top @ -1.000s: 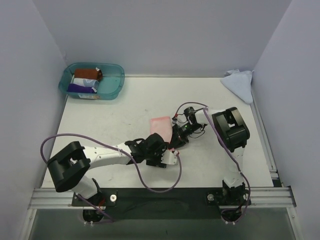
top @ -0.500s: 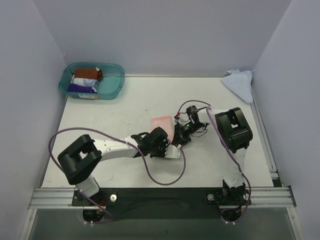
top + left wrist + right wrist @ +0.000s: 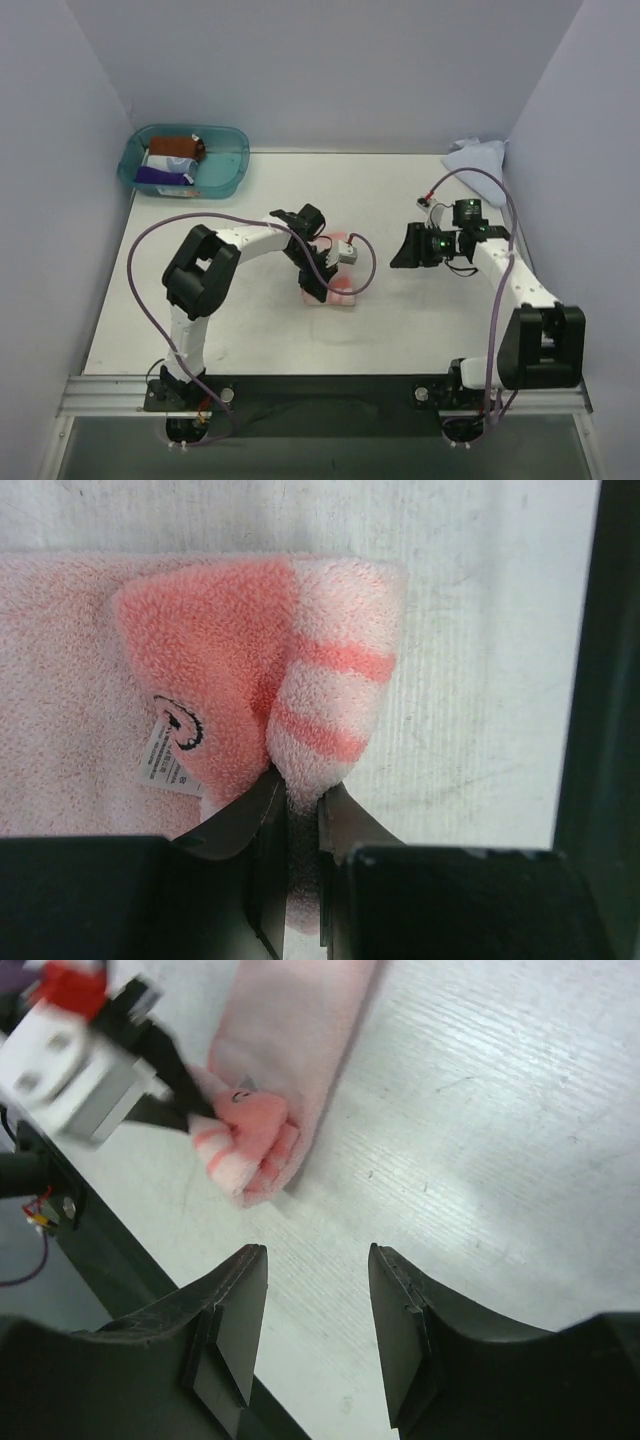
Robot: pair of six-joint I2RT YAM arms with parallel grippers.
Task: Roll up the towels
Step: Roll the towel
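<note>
The pink towel (image 3: 343,294) lies near the middle of the table, mostly hidden under my left gripper (image 3: 324,280). In the left wrist view the pink towel (image 3: 200,640) has its near corner folded up, showing stripes and a small white tag (image 3: 165,755). My left gripper (image 3: 297,792) is shut on that folded edge. My right gripper (image 3: 404,247) hangs open to the right, apart from the cloth. From the right wrist, the gripper (image 3: 318,1260) holds nothing, and the pink towel (image 3: 290,1030) lies ahead of it. The light blue towel (image 3: 478,165) lies crumpled at the back right corner.
A teal see-through tub (image 3: 226,178) with several rolled cloths stands at the back left. Purple cables loop from both arms over the table. Walls close in the left, back and right sides. A black rail runs along the near edge.
My right gripper opened, let go of the pink towel and drew back to the right. My left gripper shut on the towel's folded edge and turned almost on the spot.
</note>
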